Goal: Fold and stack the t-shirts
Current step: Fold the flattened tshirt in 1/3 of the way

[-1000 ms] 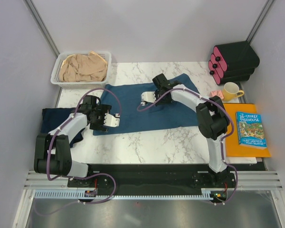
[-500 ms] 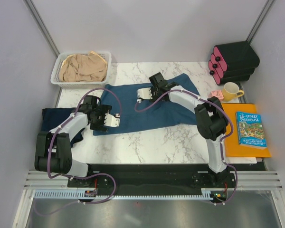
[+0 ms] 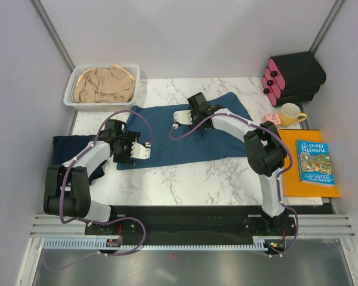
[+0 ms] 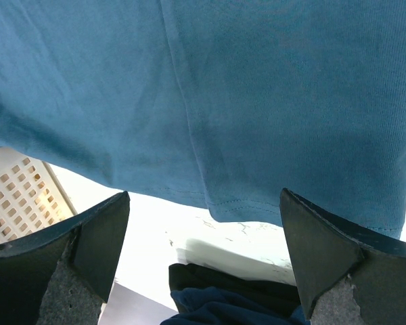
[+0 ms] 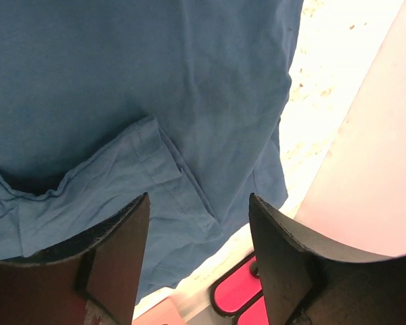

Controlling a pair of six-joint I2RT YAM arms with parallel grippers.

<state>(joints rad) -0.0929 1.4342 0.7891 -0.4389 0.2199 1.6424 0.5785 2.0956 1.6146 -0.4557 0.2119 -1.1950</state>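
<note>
1. The right gripper has its two dark jaws spread apart with nothing between them. It has let go and grips no cloth.
2. Directly under it lies a soft, plain teal-blue t-shirt, spread flat on the white marble-patterned table. In the right wrist view a short sleeve is turned in over the body of the shirt, a bit rumpled.
3. The left gripper is also wide open and empty. It hangs over the near left corner of the same shirt, where the stitched hem ends just ahead of its fingertips.
4. The shirt's long axis runs left to right across the table, with its right end angled slightly toward the far side. The right gripper sits above the far middle edge and the left one at the near left end, so each arm is close to its own part of the cloth.
5. My guess is the next fold crosses that long axis. If so, the left arm is better placed for the left hem, and the right arm would have to reach back toward the right end.
6. Further out, a dark navy t-shirt lies at the table's left edge, just beside the left arm.
7. A beige-tan t-shirt sits bunched in the white slotted plastic basket at the far left corner, not yet folded.
</note>
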